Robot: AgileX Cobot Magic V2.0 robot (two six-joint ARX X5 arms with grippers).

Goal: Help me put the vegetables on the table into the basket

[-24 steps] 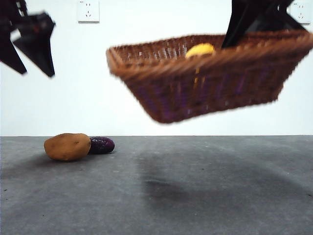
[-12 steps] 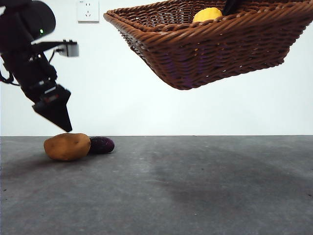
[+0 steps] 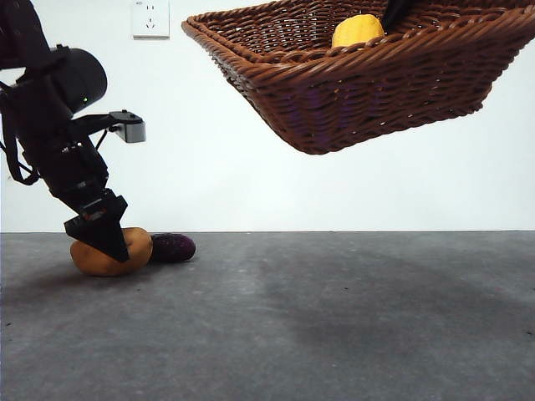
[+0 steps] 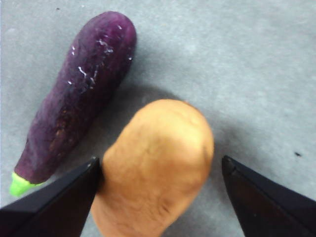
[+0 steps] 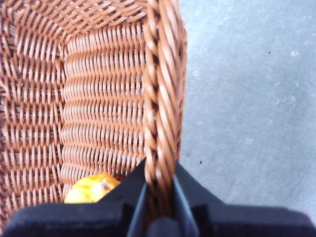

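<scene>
The brown wicker basket (image 3: 376, 79) hangs tilted high above the table, held by its rim (image 5: 162, 98) in my shut right gripper (image 5: 160, 190). The yellow corn cob (image 3: 358, 30) lies inside it and also shows in the right wrist view (image 5: 91, 188). My left gripper (image 3: 104, 238) is down at the far left, open, its jaws on either side of the orange-brown tuber (image 4: 155, 163) on the table. The dark purple eggplant (image 4: 79, 94) lies close beside the tuber, its green stem by one jaw; in the front view it (image 3: 173, 247) sits behind the tuber (image 3: 138, 246).
The dark grey table (image 3: 334, 317) stretches wide to the right of the vegetables. A white wall with a socket (image 3: 150, 18) stands behind.
My left gripper has come down from the upper left onto the tuber. The basket rose and now holds steady with the corn in it.
</scene>
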